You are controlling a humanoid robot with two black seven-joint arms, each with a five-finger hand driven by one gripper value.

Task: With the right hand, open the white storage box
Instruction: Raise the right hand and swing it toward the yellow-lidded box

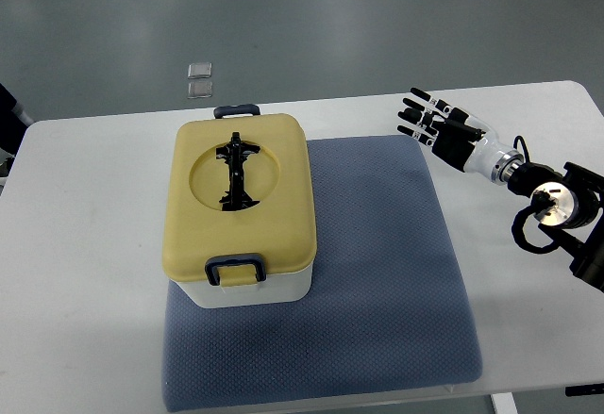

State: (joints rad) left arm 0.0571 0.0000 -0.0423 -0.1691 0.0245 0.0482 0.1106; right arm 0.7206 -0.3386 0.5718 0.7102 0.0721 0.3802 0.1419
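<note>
Box position: white plastic storage box with a mustard-yellow lid (pixel 241 211) sits on the left part of a blue-grey textured mat (pixel 377 273), which lies on a white table (pixel 85 273). The mat probably serves to keep the box from sliding when the lid is pulled.

Lid is still seated flat on the box. A black folding handle (pixel 234 173) lies down in the round recess at the lid's centre. Two dark blue-grey latch clips show: one on the near short edge (pixel 235 271), one on the far short edge (pixel 236 110). Both appear folded against the lid, so I judge the box still latched; opening not yet begun.

Right hand (pixel 436 124): black-fingered robot hand on a white wrist, arm entering from the right edge. It hovers over the bare table just beyond the mat's far right corner, well apart from the box. Fingers are extended and slightly spread, pointing toward the box; it holds nothing. The stretched-out posture suits an approach rather than a grasp.

Left arm is out of the frame but for a small part at the left edge.

Two small clear square pieces (pixel 199 78) lie on the grey floor beyond the table; unrelated to the task.

Judgement: the next step calls for carrying the hand leftward to a latch clip; the far clip looks the more reachable.
</note>
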